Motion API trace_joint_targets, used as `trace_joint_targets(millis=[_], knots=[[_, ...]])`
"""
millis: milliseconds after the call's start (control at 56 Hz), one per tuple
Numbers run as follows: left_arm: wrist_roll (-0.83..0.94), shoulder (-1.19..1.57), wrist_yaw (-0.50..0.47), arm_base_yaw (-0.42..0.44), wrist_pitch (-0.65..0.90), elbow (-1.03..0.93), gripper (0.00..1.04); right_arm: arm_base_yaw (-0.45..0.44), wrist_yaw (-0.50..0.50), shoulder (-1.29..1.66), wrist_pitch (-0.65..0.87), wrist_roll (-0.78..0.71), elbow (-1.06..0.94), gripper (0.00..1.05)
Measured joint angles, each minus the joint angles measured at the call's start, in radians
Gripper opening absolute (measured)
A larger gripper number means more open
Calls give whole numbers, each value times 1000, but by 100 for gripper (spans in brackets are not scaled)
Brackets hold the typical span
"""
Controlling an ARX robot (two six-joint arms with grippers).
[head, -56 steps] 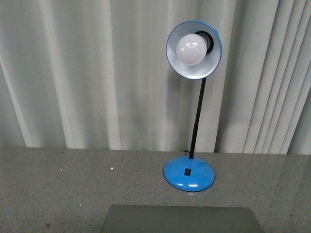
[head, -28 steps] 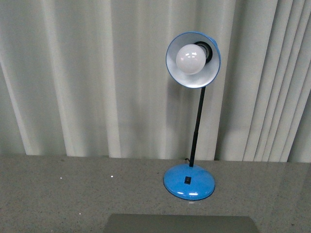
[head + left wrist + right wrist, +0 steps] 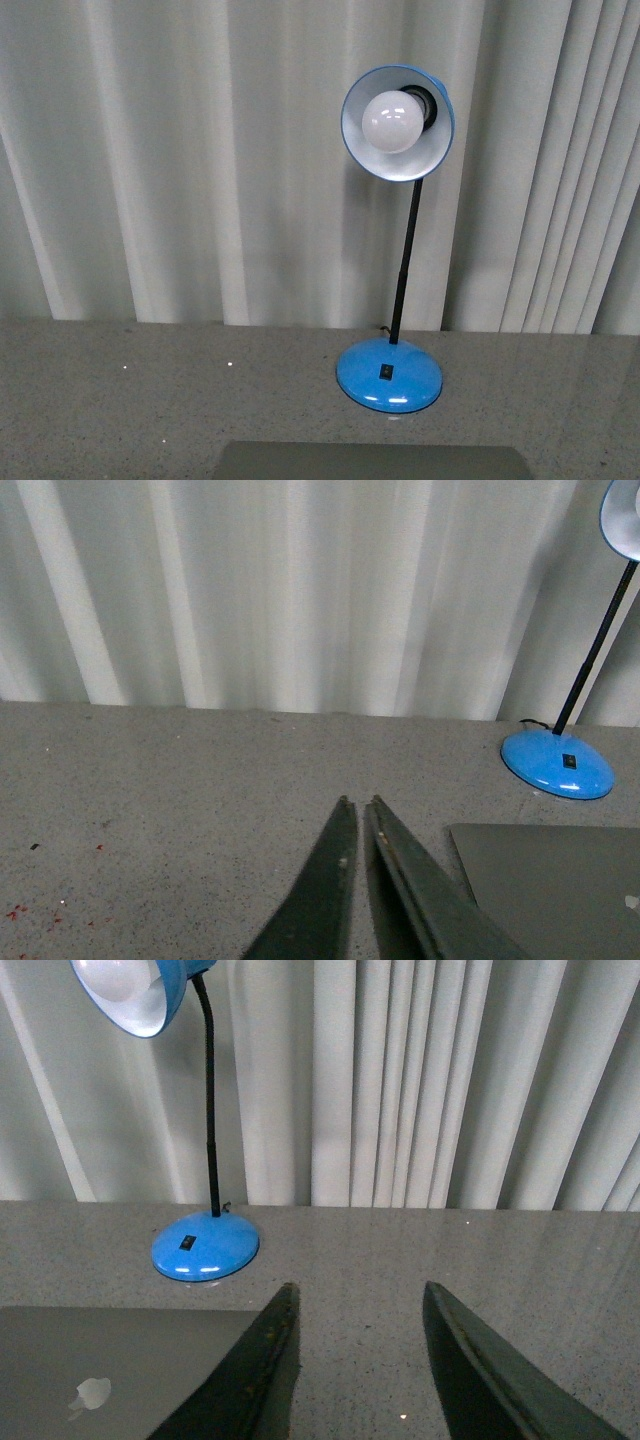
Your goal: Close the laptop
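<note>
Since a second ago the front view has tipped upward: the desk lamp (image 3: 392, 240) now sits lower in the picture, and less of the laptop (image 3: 372, 462) shows, only a thin grey strip at the bottom edge. Compared with half a second ago, nothing differs.

The laptop lies flat on the tabletop (image 3: 150, 400), lid down, just in front of the lamp's base. The right wrist view shows its matte grey lid with the shiny apple logo facing up. In the left wrist view one rounded corner of the lid and a bit of the logo at the picture's edge are visible.

Left claw (image 3: 358, 805): two dark tapered fingers pressed almost together, tips just apart, clenched on nothing, hovering over bare tabletop beside the laptop. Right claw (image 3: 358, 1295): fingers spread wide, released, nothing between them, over the tabletop by the laptop's edge nearest it.

Surroundings: the lamp has a glossy blue dome base with a small black switch, a thin black stem, a blue shade with white lining and a round white bulb. A thin black cord leaves the base at the back. A pale pleated curtain (image 3: 150, 150) hangs behind the tabletop. The tabletop is grey speckled stone, slightly reflective, with small reddish flecks in the left wrist view. Nothing lies on the lid.
</note>
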Motion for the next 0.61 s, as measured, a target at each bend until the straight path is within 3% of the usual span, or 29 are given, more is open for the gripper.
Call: trace_joint_targets(millis=[304,607], knots=[[0,0,0,0,0,0,98,0,0,0,0,0,0,98],[3,0,0,0,0,0,98,0,0,0,0,0,0,97]])
